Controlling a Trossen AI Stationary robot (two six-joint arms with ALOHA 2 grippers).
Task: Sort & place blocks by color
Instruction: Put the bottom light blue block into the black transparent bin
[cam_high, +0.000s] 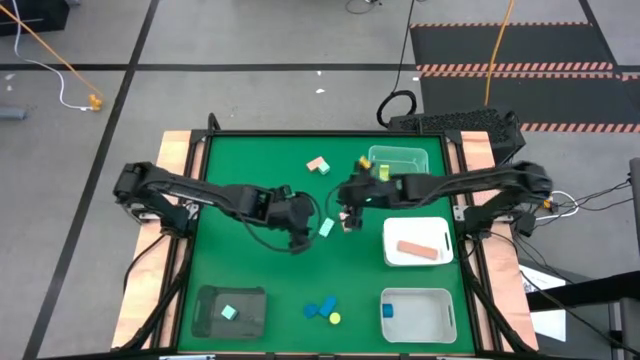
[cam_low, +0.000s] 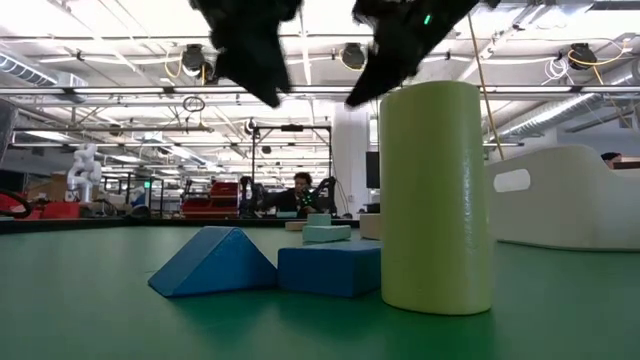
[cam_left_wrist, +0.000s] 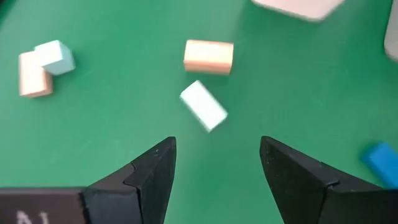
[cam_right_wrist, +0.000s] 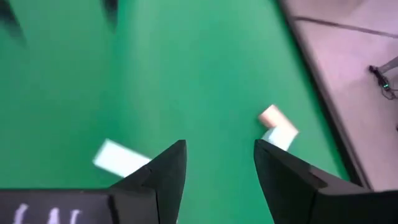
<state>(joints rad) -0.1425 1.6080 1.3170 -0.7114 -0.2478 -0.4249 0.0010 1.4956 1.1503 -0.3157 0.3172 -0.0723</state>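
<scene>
high view: both arms meet over the middle of the green worktop (cam_high: 250, 160), the left claw (cam_high: 300, 238) and right claw (cam_high: 347, 220) flanking a loose mint block (cam_high: 326, 228). wrist views show each claw partly open and holding nothing. a pink block touching a mint one (cam_high: 318, 165) lies nearer the far edge. blue blocks (cam_high: 320, 308) and a yellow cylinder (cam_high: 334, 319) cluster near the front edge. a pink bar (cam_high: 417, 249) rests in the white tray (cam_high: 392, 232), a blue block (cam_high: 388, 311) in another tray (cam_high: 440, 298), a mint cube (cam_high: 229, 313) in the dark tray (cam_high: 205, 300).
</scene>
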